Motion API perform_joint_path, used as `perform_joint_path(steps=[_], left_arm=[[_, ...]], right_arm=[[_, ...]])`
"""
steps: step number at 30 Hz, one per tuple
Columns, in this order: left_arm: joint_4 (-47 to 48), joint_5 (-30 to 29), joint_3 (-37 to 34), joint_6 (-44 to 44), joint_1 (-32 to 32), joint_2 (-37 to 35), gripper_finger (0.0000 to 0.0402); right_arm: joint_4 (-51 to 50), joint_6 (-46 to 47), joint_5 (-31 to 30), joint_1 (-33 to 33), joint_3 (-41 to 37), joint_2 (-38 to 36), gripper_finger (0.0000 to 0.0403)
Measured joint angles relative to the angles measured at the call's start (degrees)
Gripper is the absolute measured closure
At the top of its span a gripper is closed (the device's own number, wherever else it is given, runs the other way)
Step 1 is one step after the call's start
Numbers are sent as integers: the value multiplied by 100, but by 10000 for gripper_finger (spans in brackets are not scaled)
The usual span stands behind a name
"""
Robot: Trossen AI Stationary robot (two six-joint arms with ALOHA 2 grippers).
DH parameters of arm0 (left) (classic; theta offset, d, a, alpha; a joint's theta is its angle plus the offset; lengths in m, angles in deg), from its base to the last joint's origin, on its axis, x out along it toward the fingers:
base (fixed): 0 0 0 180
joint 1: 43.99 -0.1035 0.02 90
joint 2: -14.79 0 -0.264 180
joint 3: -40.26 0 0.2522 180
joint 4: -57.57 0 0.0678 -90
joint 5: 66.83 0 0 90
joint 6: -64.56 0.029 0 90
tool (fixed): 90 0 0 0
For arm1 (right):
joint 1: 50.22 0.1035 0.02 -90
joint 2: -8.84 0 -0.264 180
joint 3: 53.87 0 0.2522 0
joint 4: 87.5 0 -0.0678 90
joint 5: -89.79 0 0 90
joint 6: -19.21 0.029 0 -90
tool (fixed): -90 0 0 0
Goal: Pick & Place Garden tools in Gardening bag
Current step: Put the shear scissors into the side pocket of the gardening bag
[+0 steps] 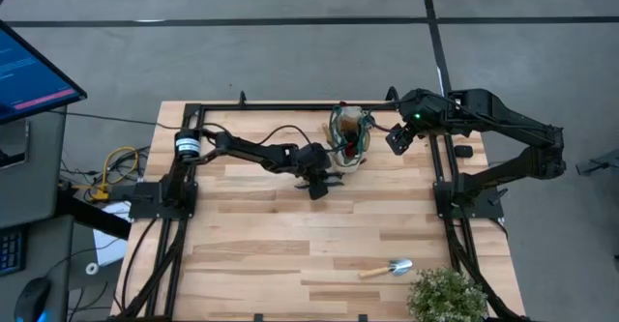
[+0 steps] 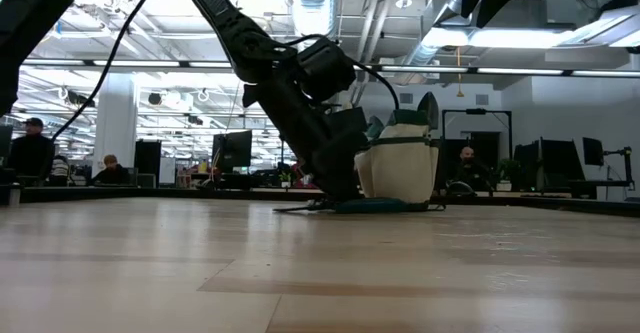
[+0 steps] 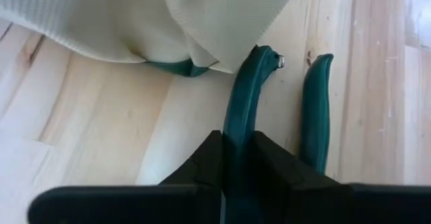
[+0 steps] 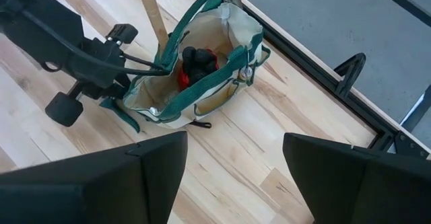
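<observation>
Left gripper point(image 3: 237, 158) clamped one shears point(image 3: 246, 96) handle; shears lay flat, just left of bag point(image 1: 350, 133). Right gripper point(image 1: 397, 138) wide, empty.

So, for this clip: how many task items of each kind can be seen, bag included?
Trowels on the table: 1
Wooden-handled tools in the bag: 1
Pruning shears: 1, one handle between the left gripper fingers
Gloves in the bag: 1
Gardening bags: 1
Total: 5
</observation>
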Motion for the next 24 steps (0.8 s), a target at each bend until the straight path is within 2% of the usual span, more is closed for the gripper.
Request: perform_joint_path(steps=[10,24], left_arm=[[202,137,-48,-278,43,-309,352],[464,174,-39,-582,64,-1552,352]], right_arm=[[-2,-45,-2,0,0,0,164],[91,-40,-14,-2,0,0,164]])
